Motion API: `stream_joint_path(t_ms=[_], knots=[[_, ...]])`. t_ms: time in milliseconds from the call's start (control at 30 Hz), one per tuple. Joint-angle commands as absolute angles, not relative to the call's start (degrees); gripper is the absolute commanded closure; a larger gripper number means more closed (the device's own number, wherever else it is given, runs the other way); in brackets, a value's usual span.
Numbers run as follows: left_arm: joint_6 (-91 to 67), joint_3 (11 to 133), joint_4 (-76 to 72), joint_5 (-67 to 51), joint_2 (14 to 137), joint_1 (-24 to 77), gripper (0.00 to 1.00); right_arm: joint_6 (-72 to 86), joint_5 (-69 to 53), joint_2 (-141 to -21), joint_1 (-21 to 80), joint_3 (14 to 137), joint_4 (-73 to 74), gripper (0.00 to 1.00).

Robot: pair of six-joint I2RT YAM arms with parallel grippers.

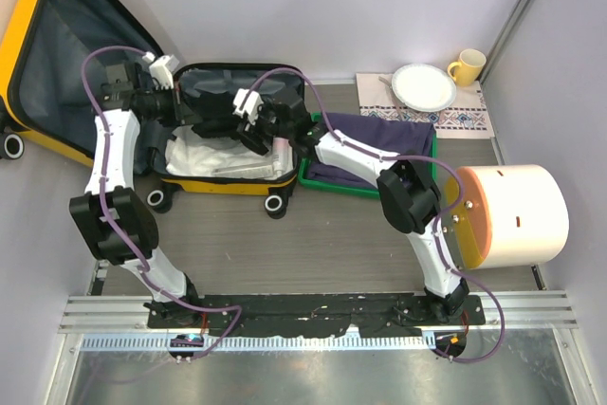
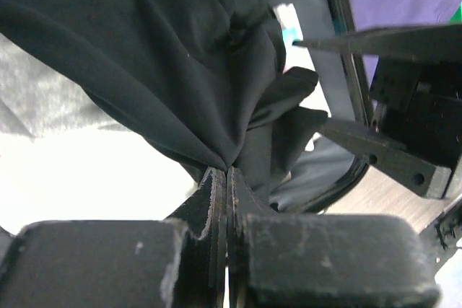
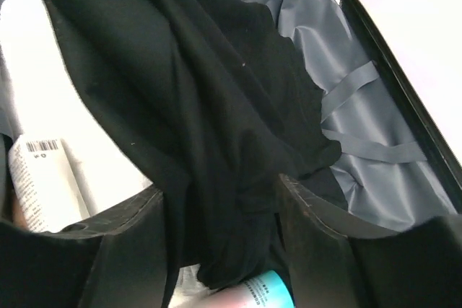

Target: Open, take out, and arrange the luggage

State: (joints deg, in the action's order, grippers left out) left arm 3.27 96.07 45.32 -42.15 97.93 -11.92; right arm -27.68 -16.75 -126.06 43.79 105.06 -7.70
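Over the open yellow hard-shell suitcase (image 1: 218,185), the left end effector (image 2: 227,171) is clenched on crumpled black cloth (image 2: 180,70); the right end effector (image 3: 219,185) is released, straddling that cloth.

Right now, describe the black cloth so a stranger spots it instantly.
Find the small yellow suitcase lying open mid-table, beside the green tray. The black cloth bunches across its far half, pinched by the left gripper. Everything packed around it is pale.

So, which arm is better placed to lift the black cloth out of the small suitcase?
Probably the left. The left tool is shut on the black cloth, while the right tool stands open with cloth only loose between its fingers, so it grips nothing yet.
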Motion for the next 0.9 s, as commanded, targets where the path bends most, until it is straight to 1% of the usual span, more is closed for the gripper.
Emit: stream_joint_path(t_ms=[0, 33, 133, 400, 467, 500, 533, 567, 633, 667, 700, 733, 767, 800, 833, 867], knots=[[8.3, 93.1, 49.0, -44.4, 93.7, -12.4, 1.00, -27.9, -14.4, -123.4, 44.3, 104.6, -9.2, 0.27], [8.6, 92.6, 49.4, -44.5, 93.3, -12.6, 1.00, -27.9, -13.7, -123.8, 44.5, 104.6, -9.4, 0.25], [9.6, 91.5, 50.4, -44.3, 93.0, -12.8, 1.00, -28.5, -14.1, -126.2, 44.7, 105.1, -9.8, 0.23], [12.2, 92.5, 53.1, -44.5, 94.0, -13.4, 1.00, -32.2, -17.0, -128.7, 45.5, 103.8, -11.1, 0.22], [13.6, 92.2, 54.1, -44.5, 93.9, -13.5, 1.00, -33.7, -18.0, -128.2, 45.5, 103.2, -10.5, 0.25], [14.1, 91.8, 54.7, -44.3, 93.8, -13.4, 1.00, -34.5, -18.5, -128.1, 45.5, 103.0, -9.8, 0.39], [14.9, 90.7, 54.7, -43.9, 93.7, -13.4, 1.00, -35.1, -19.3, -127.9, 45.5, 102.2, -9.3, 0.46], [15.4, 90.2, 54.6, -43.4, 93.6, -13.5, 1.00, -35.5, -19.7, -127.2, 45.5, 101.7, -9.2, 0.62], [17.1, 89.0, 54.6, -43.2, 93.4, -13.6, 1.00, -35.9, -20.6, -126.2, 45.5, 99.6, -9.2, 0.83], [17.9, 88.5, 54.8, -42.7, 93.5, -13.6, 1.00, -36.0, -20.7, -125.1, 45.5, 98.6, -9.4, 0.97], [18.7, 87.9, 54.8, -42.3, 93.3, -13.6, 1.00, -36.0, -20.7, -124.4, 45.5, 97.7, -9.8, 0.99], [19.7, 86.4, 55.0, -41.9, 93.1, -13.6, 1.00, -36.3, -20.7, -123.9, 45.5, 95.8, -10.1, 0.99], [24.0, 85.8, 55.6, -41.6, 93.0, -13.6, 0.97, -36.6, -21.1, -123.4, 45.5, 94.9, -9.8, 0.99], [26.1, 85.1, 57.5, -40.7, 93.0, -13.6, 0.95, -37.2, -21.2, -122.7, 45.6, 94.3, -9.3, 0.91], [27.5, 83.4, 57.5, -39.5, 92.8, -13.7, 0.94, -37.4, -21.8, -122.7, 45.6, 94.4, -5.9, 0.71], [28.5, 82.6, 57.1, -38.3, 92.8, -13.8, 0.87, -38.1, -23.0, -122.8, 45.6, 95.0, -3.4, 0.40]])
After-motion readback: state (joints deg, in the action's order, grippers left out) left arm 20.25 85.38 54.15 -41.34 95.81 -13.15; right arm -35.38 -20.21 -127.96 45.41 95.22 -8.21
